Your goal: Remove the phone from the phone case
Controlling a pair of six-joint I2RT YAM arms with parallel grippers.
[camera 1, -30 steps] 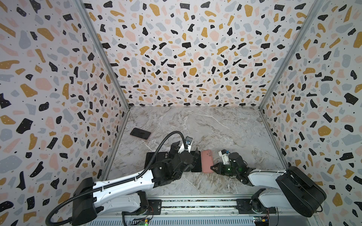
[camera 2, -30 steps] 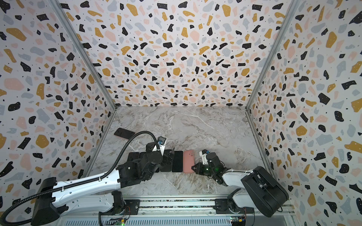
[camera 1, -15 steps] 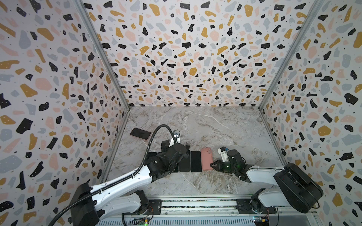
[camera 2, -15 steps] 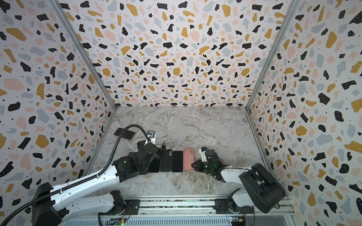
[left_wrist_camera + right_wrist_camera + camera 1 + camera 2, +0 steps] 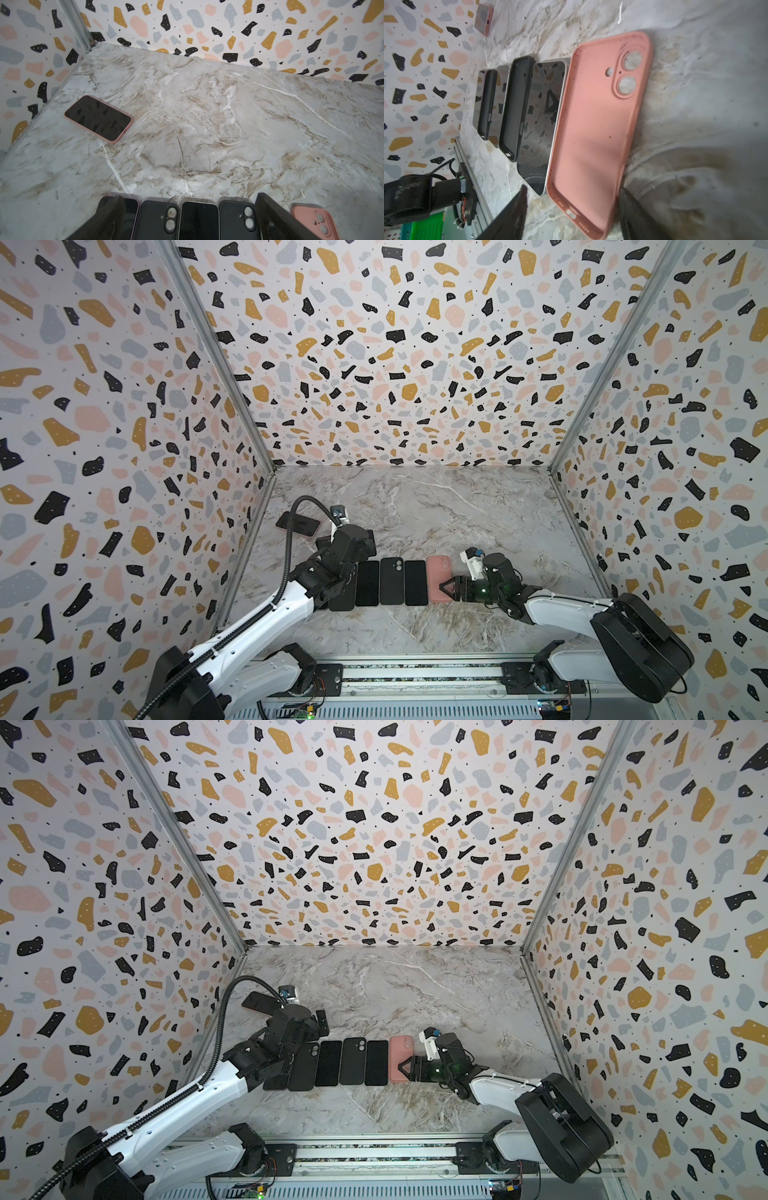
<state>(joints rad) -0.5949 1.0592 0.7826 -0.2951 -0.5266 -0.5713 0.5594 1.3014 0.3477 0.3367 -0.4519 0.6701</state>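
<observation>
Room: speckled terrazzo walls (image 5: 395, 364) on three sides, with the marble table (image 5: 436, 506) below them.
Right claw (image 5: 446, 588): the jaws now stand apart, one finger on each side of the near end of the pink case. A second ago they were together. It grips nothing.
Pink case (image 5: 591, 135): empty and lying flat, hollow side up, at the right end of the row, with its camera cut-outs towards the far wall. I read the opening of the jaws as the release, so the case has been set down.
Bare phone (image 5: 542, 124): screen up, just beside the pink case. I judge this pair done.
Row (image 5: 390, 583): black cases and bare phones alternate side by side, running off to the left.
Left claw (image 5: 186, 198): jaws spread wide and empty, hovering over the left end of the row. In the last second it has swung left off the middle of the row, and it now faces the far-left corner.
Cased phone (image 5: 98, 119): still inside its own pink shell, screen up, lying well apart from the row near the left wall. This is the piece of the task left over.
Meaning: one extraction looks finished. Next I would send the left claw to the cased phone. The right claw should back off first, without dragging the pink case.
</observation>
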